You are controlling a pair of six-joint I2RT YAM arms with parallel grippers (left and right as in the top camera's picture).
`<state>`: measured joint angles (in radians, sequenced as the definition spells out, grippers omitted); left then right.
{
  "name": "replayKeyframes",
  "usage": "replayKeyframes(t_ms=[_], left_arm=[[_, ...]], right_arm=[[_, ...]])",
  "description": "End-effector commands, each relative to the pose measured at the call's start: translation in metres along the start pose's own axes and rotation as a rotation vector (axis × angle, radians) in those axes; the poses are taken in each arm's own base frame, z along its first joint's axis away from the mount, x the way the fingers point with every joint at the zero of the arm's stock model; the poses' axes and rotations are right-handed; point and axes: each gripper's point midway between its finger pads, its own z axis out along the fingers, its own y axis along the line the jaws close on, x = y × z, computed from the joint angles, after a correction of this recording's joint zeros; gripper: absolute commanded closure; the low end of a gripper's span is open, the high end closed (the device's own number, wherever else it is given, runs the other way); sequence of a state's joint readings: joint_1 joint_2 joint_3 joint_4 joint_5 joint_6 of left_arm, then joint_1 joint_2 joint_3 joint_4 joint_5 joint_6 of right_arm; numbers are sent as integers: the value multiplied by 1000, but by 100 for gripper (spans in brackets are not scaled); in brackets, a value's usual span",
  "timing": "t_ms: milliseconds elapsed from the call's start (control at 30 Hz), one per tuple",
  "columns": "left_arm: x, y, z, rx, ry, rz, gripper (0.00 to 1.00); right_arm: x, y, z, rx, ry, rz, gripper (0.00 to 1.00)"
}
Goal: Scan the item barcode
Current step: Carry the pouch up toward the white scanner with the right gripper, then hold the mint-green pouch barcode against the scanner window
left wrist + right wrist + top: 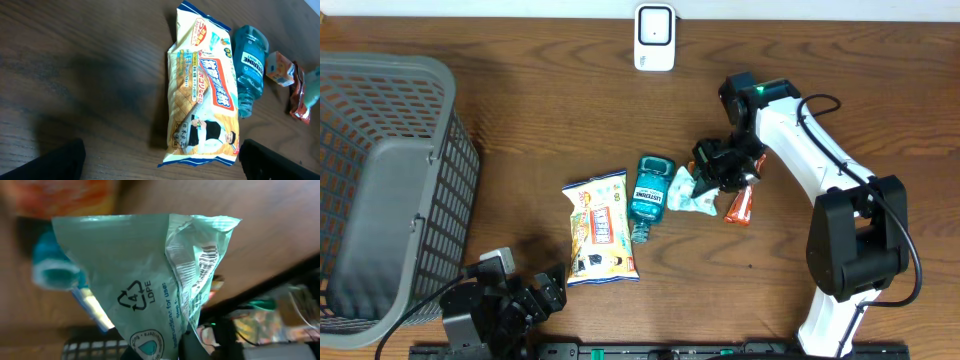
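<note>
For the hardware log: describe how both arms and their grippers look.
The right arm has white links with bulky black joints, a small green light on one joint, and a thin black cable looping alongside. The right gripper is black. The left arm is black, with a pale block on top and a black lead. The left gripper has dark, blunt fingers.

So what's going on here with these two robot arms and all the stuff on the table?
The right arm's pincer is shut on a pale green plastic packet, next to a mouthwash bottle and an orange packet. The green packet's barcode shows in the wrist camera. A white scanner sits at the table's far edge, apart from it, so the scan looks not yet done. The left pincer is open and empty near a yellow snack bag.
</note>
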<state>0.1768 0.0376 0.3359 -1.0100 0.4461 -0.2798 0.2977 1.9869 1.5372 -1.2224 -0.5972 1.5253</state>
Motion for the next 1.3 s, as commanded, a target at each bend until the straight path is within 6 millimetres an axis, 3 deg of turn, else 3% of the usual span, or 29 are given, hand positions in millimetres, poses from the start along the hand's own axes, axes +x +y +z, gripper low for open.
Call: replayKeyframes(t_ms=[0, 100, 233, 433, 633, 967, 1267], left_arm=[[10, 3, 1, -5, 39, -2, 2], [10, 3, 1, -5, 39, -2, 1], [10, 3, 1, -5, 39, -2, 2], [10, 3, 1, -5, 39, -2, 2], [10, 3, 1, -5, 39, -2, 2], [10, 3, 1, -5, 39, -2, 1], [10, 3, 1, -5, 39, -2, 1]], right_arm=[[16, 22, -8, -98, 48, -98, 99], [31, 56, -10, -238, 57, -396, 99], [61, 84, -21, -399, 107, -788, 99], [72, 104, -30, -519, 22, -1180, 99], [83, 137, -53, -689, -100, -1425, 99], [104, 185, -75, -1013, -55, -1623, 99], [55, 234, -90, -1302, -51, -1566, 99]])
